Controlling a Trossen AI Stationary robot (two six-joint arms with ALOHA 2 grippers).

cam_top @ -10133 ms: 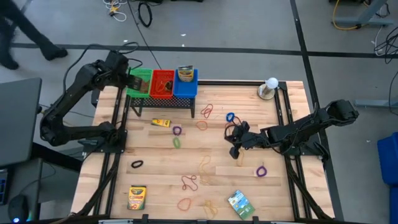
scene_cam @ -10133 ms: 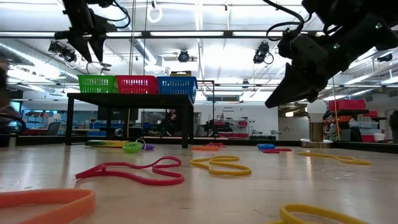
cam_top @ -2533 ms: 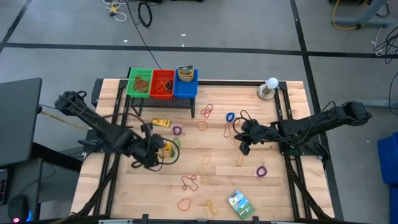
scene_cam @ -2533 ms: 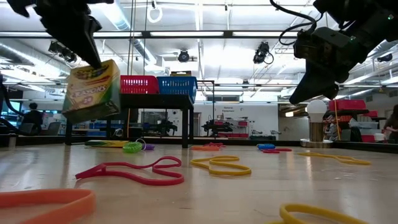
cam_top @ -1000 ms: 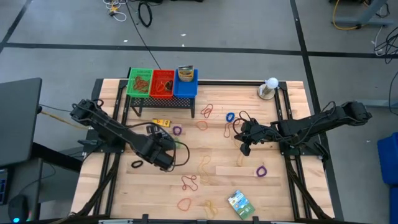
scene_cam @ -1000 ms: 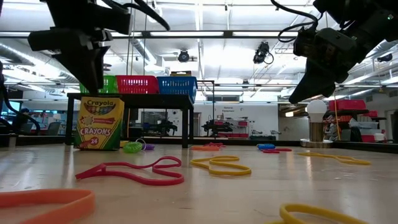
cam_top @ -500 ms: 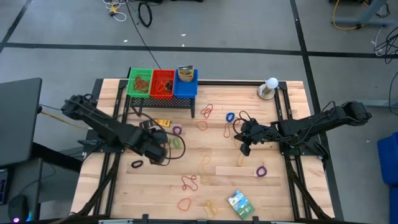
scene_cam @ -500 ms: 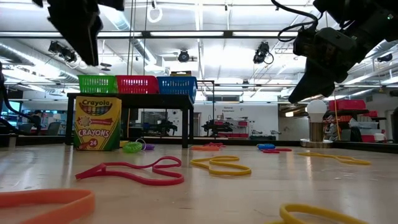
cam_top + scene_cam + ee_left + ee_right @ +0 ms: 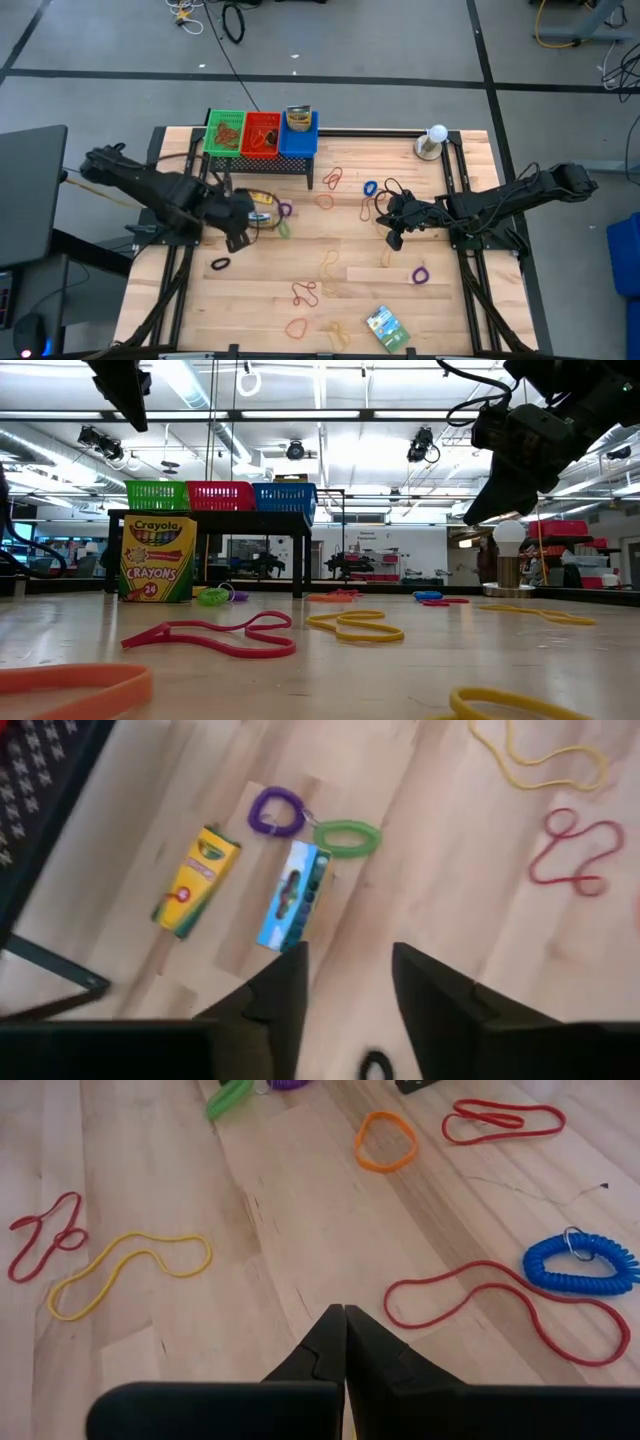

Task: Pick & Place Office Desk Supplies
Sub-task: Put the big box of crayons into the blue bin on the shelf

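Note:
A Crayola crayon box (image 9: 157, 558) stands upright on its bottom end on the table, its top (image 9: 293, 896) seen from above in the left wrist view. My left gripper (image 9: 345, 982) hangs open above and beside it, touching nothing (image 9: 128, 400). A second crayon box (image 9: 197, 880) lies flat near the rack. A purple coil (image 9: 275, 810) and a green coil (image 9: 347, 837) lie by the upright box. My right gripper (image 9: 343, 1318) is shut and hovers over the table's middle right (image 9: 392, 238), above red (image 9: 480, 1295) and yellow (image 9: 130, 1270) rubber bands.
A black rack (image 9: 262, 160) with green, red and blue baskets stands at the far edge. A white ball on a base (image 9: 435, 140) sits far right. A green packet (image 9: 384, 325) and several rubber bands (image 9: 305, 292) lie toward the near edge; a blue coil (image 9: 580, 1265) lies by the right gripper.
My left gripper has come down a little from by the baskets and moved right and toward the table's near edge, turning as it went. The upright crayon box lay flat at the table's near left before and now stands near the rack. My right gripper has kept still.

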